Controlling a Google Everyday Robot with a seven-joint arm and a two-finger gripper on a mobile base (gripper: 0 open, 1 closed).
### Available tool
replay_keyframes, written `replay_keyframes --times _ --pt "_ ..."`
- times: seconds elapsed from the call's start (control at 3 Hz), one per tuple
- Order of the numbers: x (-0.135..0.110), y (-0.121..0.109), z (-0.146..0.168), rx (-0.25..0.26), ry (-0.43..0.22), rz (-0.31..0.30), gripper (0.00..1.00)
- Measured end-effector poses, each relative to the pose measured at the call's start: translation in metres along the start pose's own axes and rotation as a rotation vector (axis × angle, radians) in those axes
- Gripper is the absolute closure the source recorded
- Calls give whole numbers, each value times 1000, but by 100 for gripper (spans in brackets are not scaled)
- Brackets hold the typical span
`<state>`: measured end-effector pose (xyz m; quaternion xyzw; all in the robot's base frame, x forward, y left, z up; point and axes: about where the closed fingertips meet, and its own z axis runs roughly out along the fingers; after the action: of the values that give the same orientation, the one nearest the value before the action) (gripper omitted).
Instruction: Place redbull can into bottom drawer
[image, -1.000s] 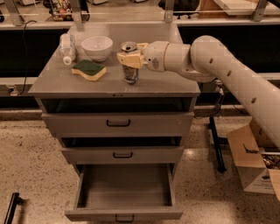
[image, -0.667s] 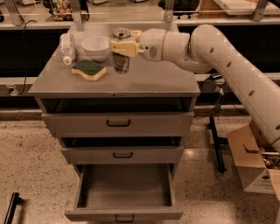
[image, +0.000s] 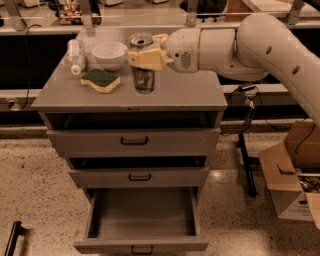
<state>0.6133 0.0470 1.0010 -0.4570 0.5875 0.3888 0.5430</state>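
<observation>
Well, end effector (image: 144, 58) (cabinet-top (image: 192, 95)), one redbull can (image: 144, 80)

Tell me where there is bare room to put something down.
Bare: the cabinet top's right part, from the redbull can to the right edge, under the arm; the front strip before the sponge; the open bottom drawer. Crowded: back left, with bottle, bowl, sponge and the pincer shut on the can.

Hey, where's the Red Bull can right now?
In the camera view, the redbull can is gripped in the hand over the middle of the cabinet top, just right of the white bowl and the green sponge.
</observation>
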Motion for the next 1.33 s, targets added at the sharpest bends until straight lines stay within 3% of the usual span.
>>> replay_keyframes --times 0.33,0.67,1.0,1.33 --pt "55 37 -53 62 217 3 100" --pt "65 47 -48 46 236 9 100" --pt "100 53 -60 51 227 42 100" --pt "102 52 -68 64 232 14 100"
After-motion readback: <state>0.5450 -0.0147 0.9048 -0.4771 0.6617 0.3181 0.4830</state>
